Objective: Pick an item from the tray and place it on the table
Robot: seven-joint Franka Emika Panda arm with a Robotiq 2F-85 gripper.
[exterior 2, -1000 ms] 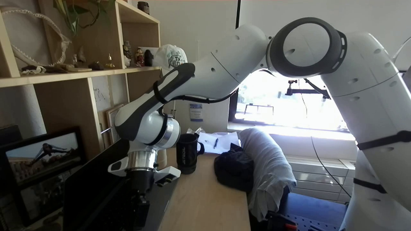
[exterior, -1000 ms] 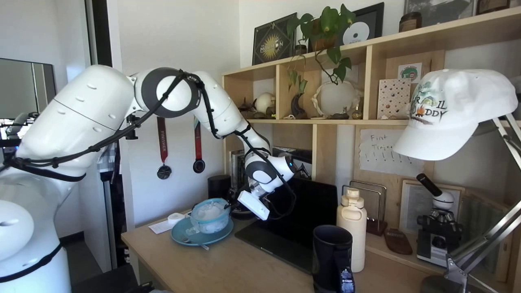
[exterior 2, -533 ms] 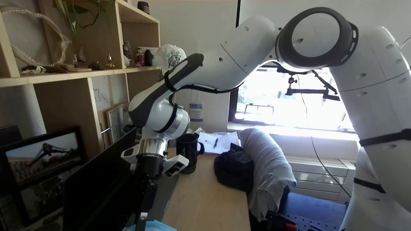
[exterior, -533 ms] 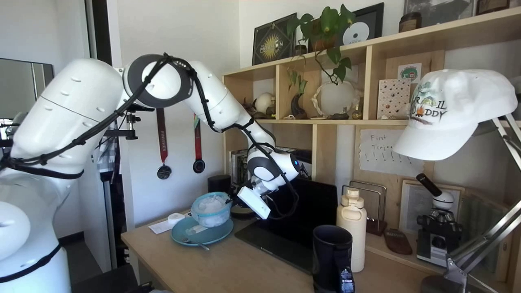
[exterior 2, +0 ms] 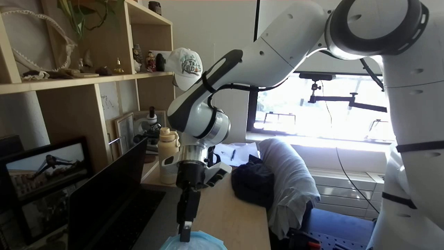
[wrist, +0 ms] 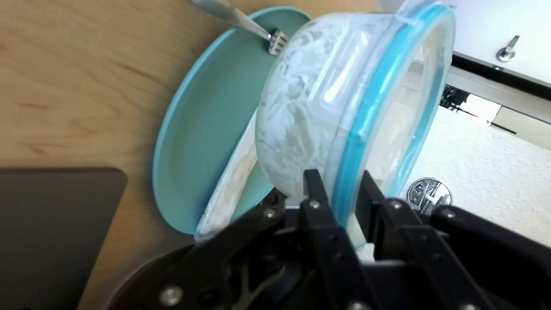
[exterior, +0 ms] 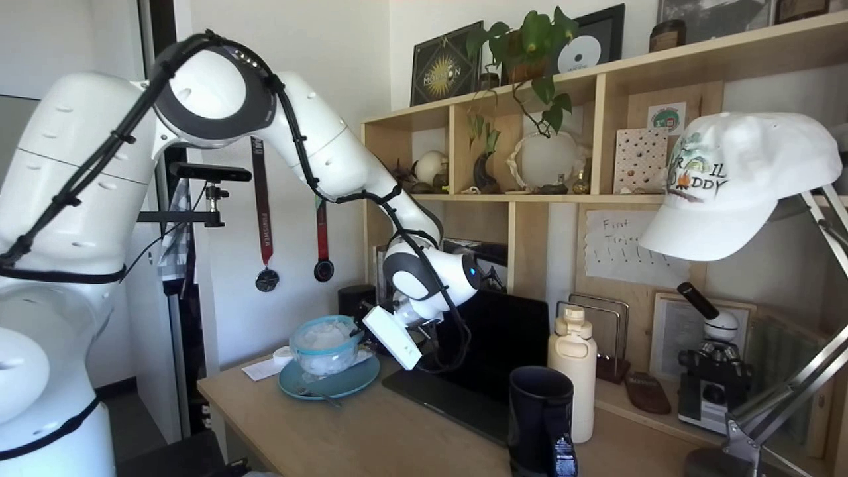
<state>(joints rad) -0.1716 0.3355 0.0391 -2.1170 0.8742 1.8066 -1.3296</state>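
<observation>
The claw (wrist: 339,185) is clamped on the rim of the pale-blue bowl (exterior: 324,361), pinching that edge from both sides. In an exterior view the round bowl points mouth up, its central axis near vertical, over the teal tray (wrist: 206,125) on the desk (exterior: 371,434); whether its base touches the tray, I cannot tell.

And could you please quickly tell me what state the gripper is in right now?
Gripper: closed, holding the bowl by its blue rim.
</observation>
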